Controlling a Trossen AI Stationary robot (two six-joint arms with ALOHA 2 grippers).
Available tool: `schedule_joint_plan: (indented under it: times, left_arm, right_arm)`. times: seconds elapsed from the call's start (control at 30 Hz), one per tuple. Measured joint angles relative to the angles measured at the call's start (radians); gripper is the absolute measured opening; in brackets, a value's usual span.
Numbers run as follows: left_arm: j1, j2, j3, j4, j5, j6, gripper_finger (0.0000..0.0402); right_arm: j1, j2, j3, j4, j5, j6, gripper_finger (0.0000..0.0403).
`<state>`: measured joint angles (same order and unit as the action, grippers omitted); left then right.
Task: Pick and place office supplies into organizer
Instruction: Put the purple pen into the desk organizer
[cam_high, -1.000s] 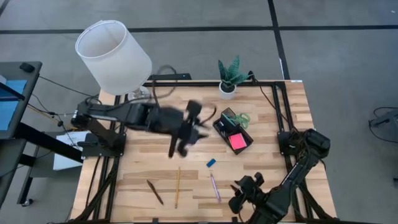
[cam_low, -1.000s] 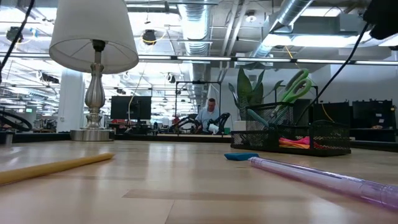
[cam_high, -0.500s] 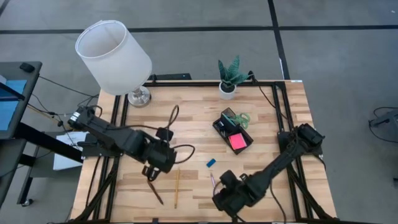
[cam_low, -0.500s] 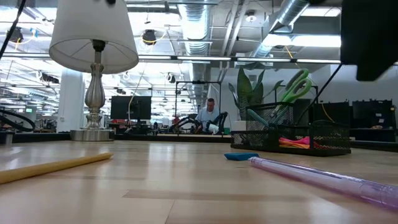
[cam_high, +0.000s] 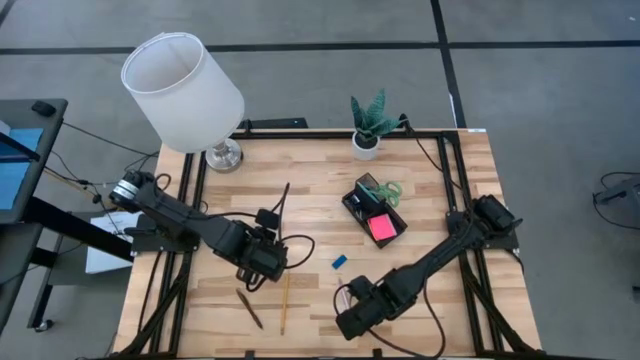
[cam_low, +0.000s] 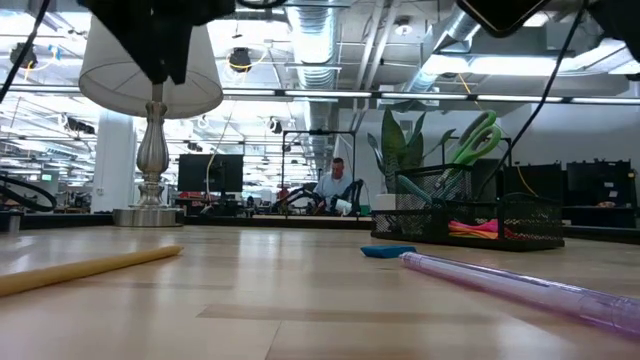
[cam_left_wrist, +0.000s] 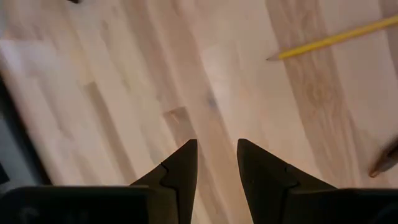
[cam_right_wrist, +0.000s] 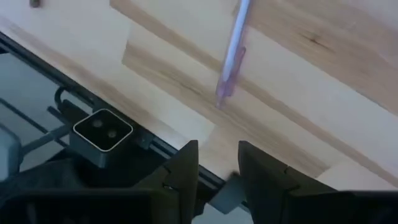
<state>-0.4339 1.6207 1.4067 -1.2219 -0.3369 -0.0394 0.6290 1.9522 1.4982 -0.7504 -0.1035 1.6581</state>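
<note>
Inside the black mesh organizer (cam_high: 374, 210), at two o'clock on the wooden counter (cam_high: 440, 180), green-handled scissors (cam_high: 385, 190) and a pink sticky-note pad (cam_high: 381, 227) are already stored. Left loose toward six o'clock are a blue eraser (cam_high: 340, 262), purple pen (cam_high: 341, 292), yellow pencil (cam_high: 284, 300) and brown pencil (cam_high: 249, 309). The left claw (cam_high: 252, 283) and right claw (cam_high: 345, 322) are held slightly parted and empty.

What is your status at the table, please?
Left tool open, empty, over bare table. Right tool open, empty, by purple pen. Organizer holds scissors, pink pad. Nothing blocking.
</note>
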Motion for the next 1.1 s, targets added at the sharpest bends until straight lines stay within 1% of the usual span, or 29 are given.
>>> schedule_joint_plan:
  times: [0.1, 0.17, 0.23, 0.4, 0.47, 0.53, 0.67, 0.77, 0.83, 0.9, 0.97, 1.03, 1.1]
  left_arm:
    - [0.0, 0.0, -0.035, 0.05, 0.021, -0.002, 0.0106]
    - [0.0, 0.0, -0.061, 0.087, 0.033, 0.005, 0.0106]
    - [0.0, 0.0, -0.087, 0.126, 0.052, 0.012, 0.0106]
    - [0.0, 0.001, -0.138, 0.245, 0.071, 0.024, 0.0106]
    - [0.0, -0.001, -0.153, 0.289, 0.07, 0.021, 0.0106]
    - [0.0, 0.0, -0.163, 0.325, 0.068, -0.003, 0.0106]
    - [-0.003, 0.0, -0.186, 0.329, 0.091, -0.024, 0.0106]
    - [-0.013, 0.0, -0.212, 0.332, 0.126, -0.066, 0.0106]
    - [-0.02, 0.0, -0.232, 0.332, 0.145, -0.136, 0.0106]
    - [-0.034, 0.0, -0.254, 0.332, 0.154, -0.216, 0.0106]
    - [-0.059, 0.0, -0.278, 0.347, 0.149, -0.265, 0.0106]
    - [-0.087, 0.0, -0.305, 0.387, 0.137, -0.277, 0.0106]
    - [-0.111, 0.0, -0.33, 0.446, 0.103, -0.28, 0.0106]
  right_arm:
    - [0.007, 0.044, 0.003, 0.022, 0.003, 0.022, 0.0108]
    - [0.01, 0.072, -0.005, -0.001, -0.003, 0.018, 0.0108]
    - [0.01, 0.107, 0.01, 0.068, -0.036, 0.0, 0.0108]
    - [-0.01, 0.182, 0.053, 0.06, -0.113, -0.139, 0.0108]
    - [-0.012, 0.19, 0.068, 0.034, -0.115, -0.184, 0.0108]
    - [-0.013, 0.196, 0.077, 0.049, -0.101, -0.211, 0.0108]
    - [0.004, 0.196, 0.074, 0.02, -0.082, -0.22, 0.0108]
    - [0.035, 0.173, 0.073, -0.035, 0.033, -0.219, 0.0108]
    - [0.059, 0.153, 0.074, -0.087, 0.131, -0.179, 0.0108]
    - [0.084, 0.142, 0.074, -0.13, 0.257, -0.143, 0.0108]
    - [0.113, 0.141, 0.074, -0.169, 0.401, -0.097, 0.0108]
    - [0.139, 0.141, 0.074, -0.178, 0.537, -0.055, 0.0108]
    - [0.163, 0.146, 0.074, -0.165, 0.683, -0.004, 0.0108]
